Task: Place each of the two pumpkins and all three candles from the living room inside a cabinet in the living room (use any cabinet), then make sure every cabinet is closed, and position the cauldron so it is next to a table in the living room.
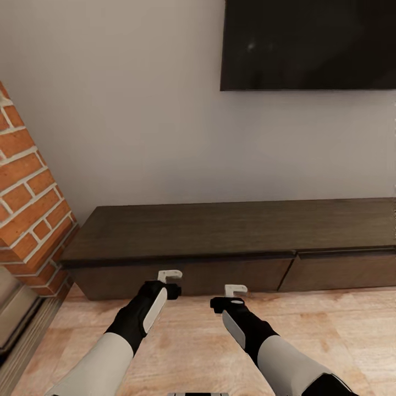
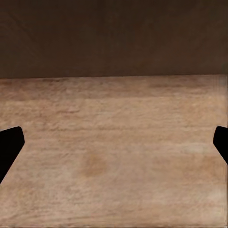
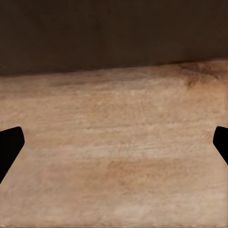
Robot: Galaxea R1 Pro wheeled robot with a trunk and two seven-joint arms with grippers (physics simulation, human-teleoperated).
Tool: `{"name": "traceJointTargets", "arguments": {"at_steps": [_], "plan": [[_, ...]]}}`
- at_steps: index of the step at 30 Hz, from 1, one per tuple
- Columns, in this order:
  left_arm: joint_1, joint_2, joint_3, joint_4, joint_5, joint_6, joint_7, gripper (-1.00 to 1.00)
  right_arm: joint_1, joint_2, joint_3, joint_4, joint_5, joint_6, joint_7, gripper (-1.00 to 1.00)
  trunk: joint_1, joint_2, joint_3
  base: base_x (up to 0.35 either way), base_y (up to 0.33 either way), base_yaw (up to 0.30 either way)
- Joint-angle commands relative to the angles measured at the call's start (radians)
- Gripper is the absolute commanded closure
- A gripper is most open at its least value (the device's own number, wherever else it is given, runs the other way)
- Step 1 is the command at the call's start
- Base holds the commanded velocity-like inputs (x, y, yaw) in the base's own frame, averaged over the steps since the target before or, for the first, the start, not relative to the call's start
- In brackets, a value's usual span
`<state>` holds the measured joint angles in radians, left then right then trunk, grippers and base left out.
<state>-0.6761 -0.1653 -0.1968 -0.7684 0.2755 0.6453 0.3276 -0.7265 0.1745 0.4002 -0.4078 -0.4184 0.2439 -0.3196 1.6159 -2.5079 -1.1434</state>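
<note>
The cabinet (image 1: 220,231), a long low dark-brown unit, stands against the wall right in front of me. Both of its visible drawer fronts (image 1: 341,269) sit flush and shut. My left gripper (image 1: 166,286) and right gripper (image 1: 234,300) hang side by side just before the cabinet's left drawer front, pointing down at the floor. In the left wrist view the left gripper (image 2: 114,147) is open, with bare floor between its fingertips (image 2: 9,147). The right gripper (image 3: 114,147) is likewise open and holds nothing. The pumpkins, candles and cauldron are out of view.
A brick column (image 1: 30,198) rises at the left, close to the cabinet's end. A dark TV screen (image 1: 308,44) hangs on the white wall above. Pale wood floor (image 1: 192,341) lies under both arms.
</note>
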Motion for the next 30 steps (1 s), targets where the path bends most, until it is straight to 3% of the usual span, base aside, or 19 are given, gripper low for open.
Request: {"name": "traceJointTargets", "arguments": {"at_steps": [1, 8, 12, 15, 19, 23, 26, 30], "plan": [[0.0, 0.001, -0.001, -0.002, 0.012, 0.018, 0.01, -1.0, -0.001, -0.001, -0.001, -0.006, -0.005, 0.022, -0.008, -1.0, -0.001, 0.0, 0.003, 0.0, 0.0, 0.0], [-0.002, 0.001, 0.038, 0.001, 0.013, 0.059, 0.034, -1.0, -0.004, -0.002, -0.079, -0.017, -0.005, 0.15, -0.009, -1.0, -0.004, 0.002, 0.03, 0.0, 0.0, 0.0], [-0.002, 0.004, 0.067, 0.005, 0.014, 0.06, 0.071, -1.0, -0.005, -0.003, -0.088, -0.018, -0.005, 0.19, -0.01, -1.0, -0.006, 0.003, 0.046, 0.0, 0.0, 0.0], [-0.002, 0.005, 0.097, 0.015, 0.014, 0.06, 0.09, -1.0, -0.005, -0.003, -0.09, -0.03, -0.004, 0.273, -0.011, -1.0, -0.007, 0.003, 0.057, 0.0, 0.0, 0.0], [-0.002, 0.01, 0.129, 0.127, 0.015, 0.037, 0.096, -1.0, -0.004, -0.004, -0.09, -0.074, -0.004, 0.371, -0.016, -1.0, -0.009, 0.004, 0.073, 0.0, 0.0, 0.0], [-0.002, 0.03, 0.175, 0.255, 0.013, -0.029, 0.096, -1.0, 0.01, -0.051, -0.089, -0.088, -0.006, 0.403, -0.017, -1.0, -0.01, 0.005, 0.088, 0.0, 0.0, 0.0], [-0.002, 0.068, 0.18, 0.286, 0.015, -0.041, 0.095, -1.0, 0.013, -0.095, -0.088, -0.087, -0.008, 0.41, -0.014, -1.0, -0.012, 0.006, 0.1, 0.0, 0.0, 0.0], [-0.002, 0.083, 0.18, 0.344, 0.014, -0.06, 0.093, -1.0, 0.027, -0.109, -0.088, -0.083, -0.008, 0.405, -0.011, -1.0, -0.014, 0.007, 0.115, 0.0, 0.0, 0.0]]}}
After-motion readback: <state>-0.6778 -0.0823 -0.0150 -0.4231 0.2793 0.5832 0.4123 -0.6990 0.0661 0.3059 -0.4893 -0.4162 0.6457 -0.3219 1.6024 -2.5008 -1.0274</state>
